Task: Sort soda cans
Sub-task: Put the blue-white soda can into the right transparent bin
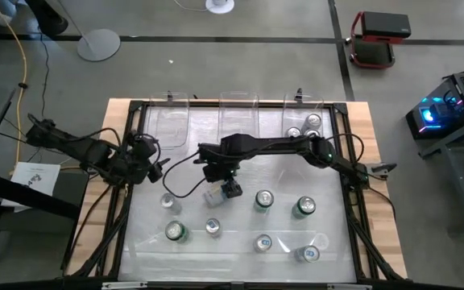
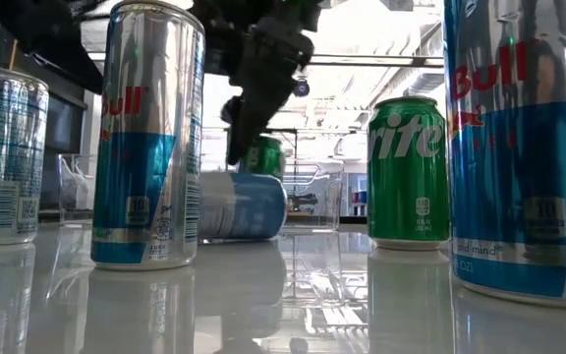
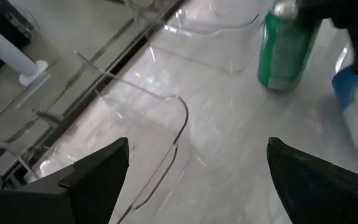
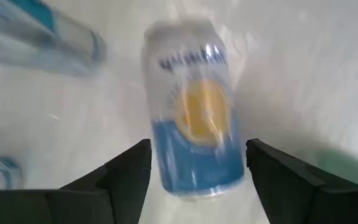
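Note:
A blue-and-white soda can (image 1: 213, 194) lies on its side on the white table top, mid-table (image 4: 194, 137) (image 2: 246, 206). My right gripper (image 1: 222, 180) (image 4: 197, 171) hangs just above it, partly open, a finger on either side of the can's near end, touching nothing. Several more soda cans stand upright nearer the front edge, among them a green one (image 1: 304, 207) (image 2: 408, 172) and a tall silver-and-blue one (image 2: 150, 138). My left gripper (image 1: 156, 166) (image 3: 197, 177) is open over the table's left part, holding nothing.
Three clear plastic bins stand along the far edge; the right one (image 1: 308, 121) holds three cans, and the left one's wall (image 3: 166, 124) shows just ahead of my left gripper. A black frame (image 1: 127, 145) borders the table. A green can (image 3: 284, 50) stands near the lying one.

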Tool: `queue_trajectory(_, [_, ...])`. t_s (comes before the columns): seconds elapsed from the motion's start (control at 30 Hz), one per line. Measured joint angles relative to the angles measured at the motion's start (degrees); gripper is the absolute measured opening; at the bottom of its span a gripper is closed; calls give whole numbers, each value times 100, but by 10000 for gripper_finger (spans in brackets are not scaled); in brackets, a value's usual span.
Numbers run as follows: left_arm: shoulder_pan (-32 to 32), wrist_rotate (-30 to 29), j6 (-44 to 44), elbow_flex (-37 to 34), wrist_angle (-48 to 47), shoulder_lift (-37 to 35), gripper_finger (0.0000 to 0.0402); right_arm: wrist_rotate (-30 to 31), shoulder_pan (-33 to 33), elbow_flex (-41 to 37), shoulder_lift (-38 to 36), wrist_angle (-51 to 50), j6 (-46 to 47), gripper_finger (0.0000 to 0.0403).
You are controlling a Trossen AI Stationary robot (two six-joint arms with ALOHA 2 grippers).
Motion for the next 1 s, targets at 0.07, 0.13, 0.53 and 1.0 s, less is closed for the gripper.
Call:
queue_trajectory(0.07, [-215, -305, -91, -90, 87, 8, 355, 166, 41, -352, -137, 55, 48, 247])
queue_trajectory(0.13, [-378, -597, -98, -215, 265, 6, 355, 403, 101, -721, -278, 218, 95, 245])
queue_trajectory(0.53, [-559, -1117, -106, -478, 725, 4, 355, 831, 343, -1363, -447, 1048, 664, 247])
queue_trajectory(1.0, [-557, -1086, -154, -478, 712, 8, 355, 429, 383, -1464, -416, 1277, 701, 249])
